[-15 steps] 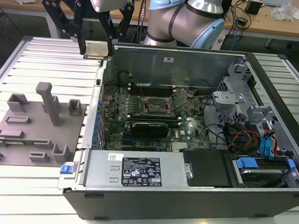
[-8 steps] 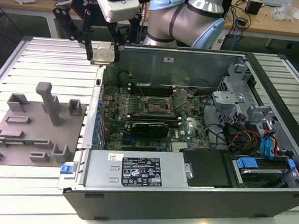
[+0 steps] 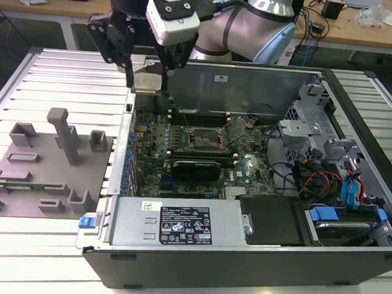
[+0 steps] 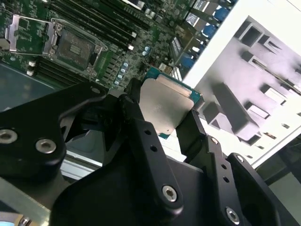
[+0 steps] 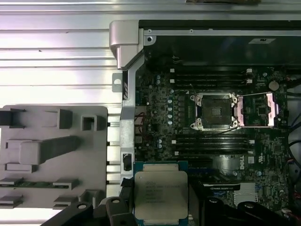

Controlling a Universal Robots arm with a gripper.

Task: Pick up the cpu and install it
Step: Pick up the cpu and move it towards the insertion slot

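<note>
The black gripper (image 3: 148, 76) clamps the small silvery square cpu (image 3: 147, 82). In the exterior view, the dark metal-framed socket (image 3: 206, 139) lies at its four o'clock.

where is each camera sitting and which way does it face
Exterior view: off the arm, looking down on the case and grey tray; arm and gripper show.
First wrist view: on the wrist, facing down at the motherboard socket; gripper shows.
Second wrist view: on the wrist, slanted along the gripper.
Shared: all show the cpu held in the gripper.
</note>
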